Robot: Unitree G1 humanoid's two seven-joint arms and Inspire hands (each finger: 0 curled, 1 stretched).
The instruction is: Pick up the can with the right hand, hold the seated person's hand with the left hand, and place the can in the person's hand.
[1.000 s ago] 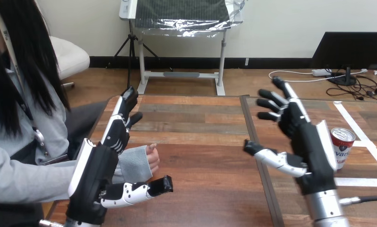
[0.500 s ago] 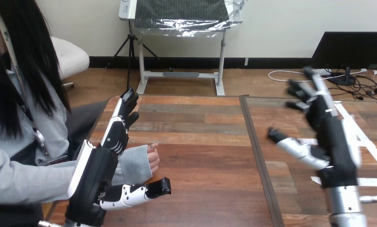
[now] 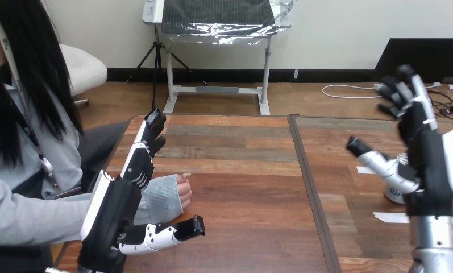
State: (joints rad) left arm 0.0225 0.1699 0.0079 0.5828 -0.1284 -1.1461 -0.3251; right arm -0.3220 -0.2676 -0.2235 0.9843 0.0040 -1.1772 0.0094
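Note:
The can (image 3: 395, 192) stands at the right of the table, mostly hidden behind my right hand (image 3: 426, 156); only its white lower part and a bit of its top show. My right hand is raised over it, open, fingers spread upward and thumb pointing left. My left hand (image 3: 119, 207) is at the table's left side, open, with straight fingers running up the far side of the person's wrist and the thumb stretched below it. The person's hand (image 3: 182, 189) is a loose fist resting on the table, with a grey sleeve over the wrist.
The wooden table (image 3: 241, 170) has a dark seam (image 3: 309, 182) running front to back down its middle. White tape strips (image 3: 391, 216) lie on the right half near the can. The person sits at the left edge.
My right hand has swung right, from left of the can to in front of it, so the can is now mostly covered. My left hand and the person's hand have stayed put.

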